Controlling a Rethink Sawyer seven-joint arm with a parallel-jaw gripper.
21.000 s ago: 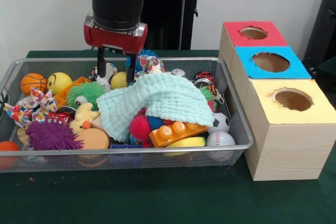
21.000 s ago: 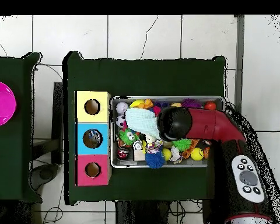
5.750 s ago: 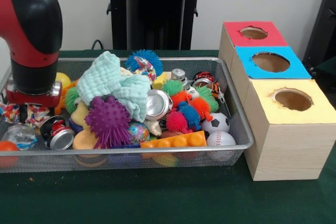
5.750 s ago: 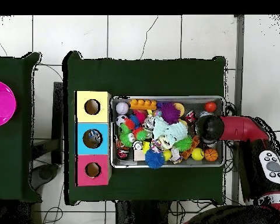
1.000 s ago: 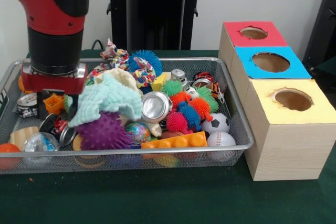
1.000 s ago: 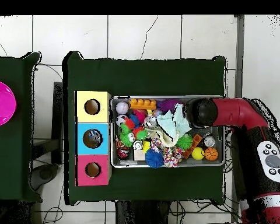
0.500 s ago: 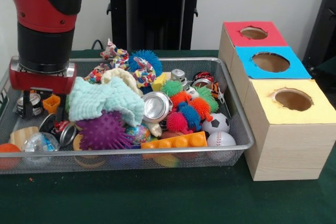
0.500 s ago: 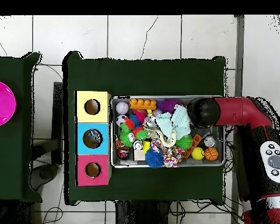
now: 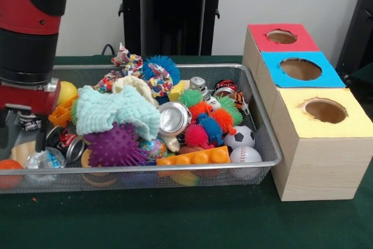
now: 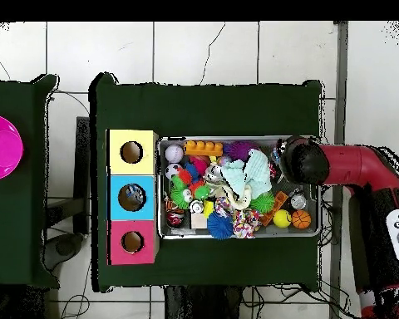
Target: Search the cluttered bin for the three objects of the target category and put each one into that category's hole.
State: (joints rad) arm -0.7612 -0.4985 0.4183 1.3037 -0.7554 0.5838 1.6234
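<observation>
— While you are looking at the left end of the wire bin (image 9: pixel 266 127), where is the gripper (image 9: pixel 22 141) sitting?

— It is hanging low over that end, just right of an orange ball (image 9: pixel 7 167) in the near corner; its two fingers (image 9: pixel 41 139) are standing well apart, and you are seeing a small crushed can (image 9: pixel 26 122) lying in the gap between them; I cannot tell whether either finger is touching it, and nothing is being lifted.

— What is lying to its right?

— A clear ball (image 9: pixel 45 158) is resting near the front wall and a yellow ball (image 9: pixel 66 92) is sitting further back; next, a mint cloth (image 9: pixel 116 112) is draping over a purple spiky ball (image 9: pixel 116 147); a silver can (image 9: pixel 172 118) is leaning beside the cloth, open end facing you; an orange block (image 9: pixel 198 157) is lying along the front rim, with a soccer ball (image 9: pixel 240 137) and a baseball (image 9: pixel 245 154) at the right end.

— And the holes?

— You are finding them outside the bin, to its right, one in each box: yellow box (image 9: pixel 344 122) nearest, blue box (image 9: pixel 271 62) in the middle, red box (image 9: pixel 259 32) furthest; which category is wanted is not showing.
</observation>
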